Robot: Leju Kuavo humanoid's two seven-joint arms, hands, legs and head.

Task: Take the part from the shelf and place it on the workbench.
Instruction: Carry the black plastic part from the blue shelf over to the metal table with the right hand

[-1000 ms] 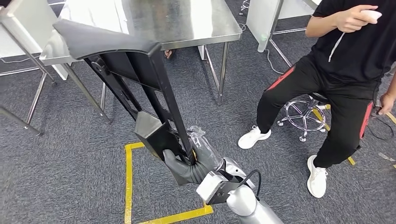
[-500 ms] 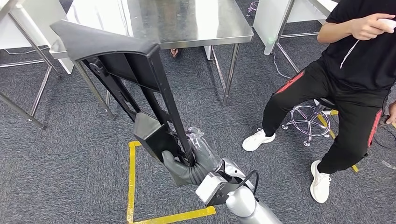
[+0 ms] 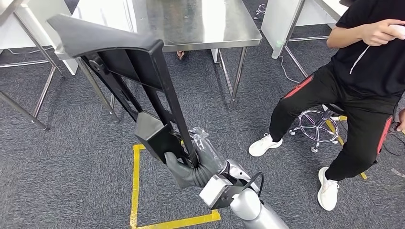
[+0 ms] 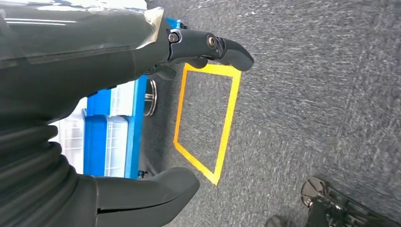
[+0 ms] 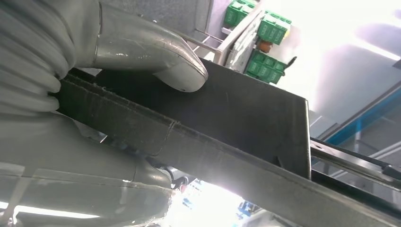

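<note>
So there's just one part [image 3: 143, 86] here, a long black frame piece, and the right hand [image 3: 188, 169] has it gripped by its lower end, holding it tilted up over the carpet. The part's top end sits in front of the one steel counter [image 3: 200, 24]. Left hand [image 4: 118, 52] holds nothing, fingers spread. One person [image 3: 363, 71] sits on a stool [image 3: 315, 126] nearby.
</note>
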